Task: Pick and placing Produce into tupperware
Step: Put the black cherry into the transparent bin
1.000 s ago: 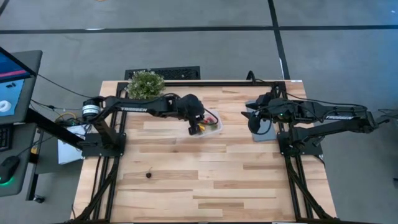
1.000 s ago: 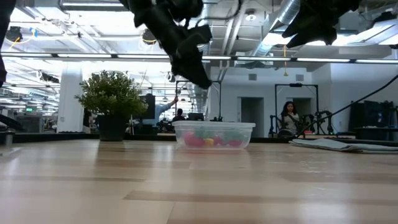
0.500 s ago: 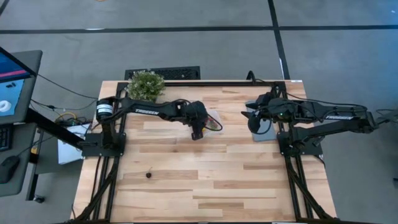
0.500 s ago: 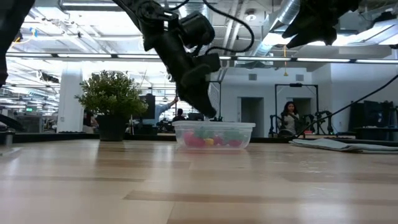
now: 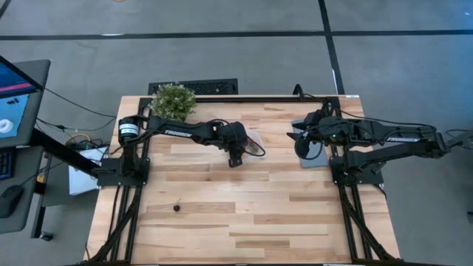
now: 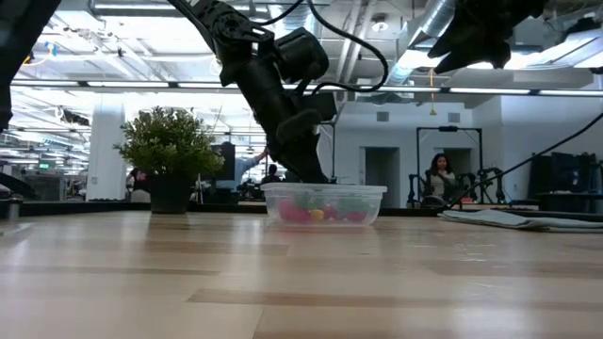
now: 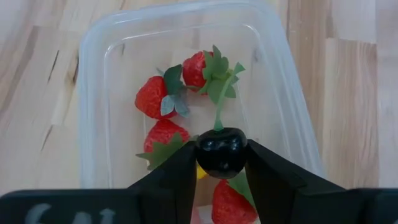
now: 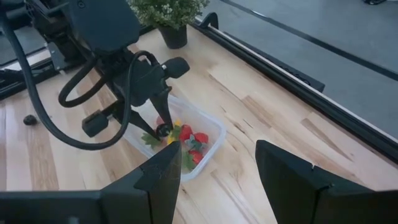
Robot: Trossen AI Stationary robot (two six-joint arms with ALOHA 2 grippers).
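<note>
The left gripper (image 7: 221,163) pinches a small dark round berry (image 7: 221,151) over the clear rectangular plastic tub (image 7: 96,93), where red strawberries (image 7: 151,96) lie. The right gripper (image 8: 214,174) waits spread apart, seemingly empty, near the table's right edge.

L arm outstretched, tool (image 7: 222,163) pinched tight, angled down; R arm raised at far side, tool (image 8: 217,171) spread.

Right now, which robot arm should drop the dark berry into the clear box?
The left one. Its left gripper already pinches the dark berry right over the tupperware. The right gripper waits open, far off by the grey slab.
</note>
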